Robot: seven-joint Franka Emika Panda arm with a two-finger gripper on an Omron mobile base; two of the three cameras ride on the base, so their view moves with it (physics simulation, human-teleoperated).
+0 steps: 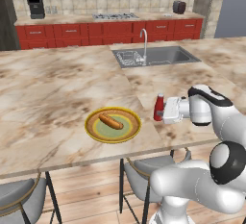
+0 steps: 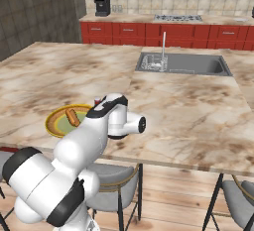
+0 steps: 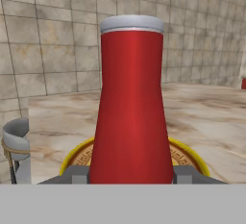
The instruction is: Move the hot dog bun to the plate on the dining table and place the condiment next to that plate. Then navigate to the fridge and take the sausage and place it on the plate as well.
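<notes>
- While the ketchup bottle (image 1: 158,107) is held upright a little above the dining table near its front edge, just beside the plate (image 1: 113,124), it is gripped low between the gripper's (image 1: 165,111) part-closed jaws.
- Only a release is judged needed.

Both base views overlook the plate (image 1: 113,124); hand view faces it close.

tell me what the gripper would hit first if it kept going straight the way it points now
The gripper is already closed on the condiment. Straight beyond it lies the plate holding the hot dog bun, so probably the plate rim first, though depth is uncertain.
</notes>
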